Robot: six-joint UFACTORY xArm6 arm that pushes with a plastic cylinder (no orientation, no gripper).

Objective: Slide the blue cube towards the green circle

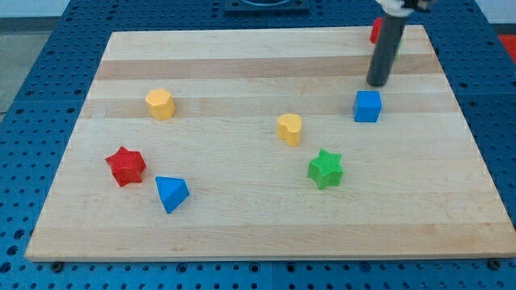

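Observation:
The blue cube (367, 105) sits on the wooden board (242, 225) at the view's upper right. My tip (376, 84) is just above the cube's top edge, slightly to its right, close to it; I cannot tell if they touch. The rod rises from there to the view's top. Behind the rod, near the board's top right corner, a red block (375, 31) shows on the rod's left and a thin sliver of a green block (397, 46) on its right. The rod hides most of both.
A yellow block (160, 104) lies at the upper left and another yellow block (289, 128) near the middle. A green star (326, 168) lies below the cube. A red star (126, 166) and a blue triangle (171, 193) lie at the lower left.

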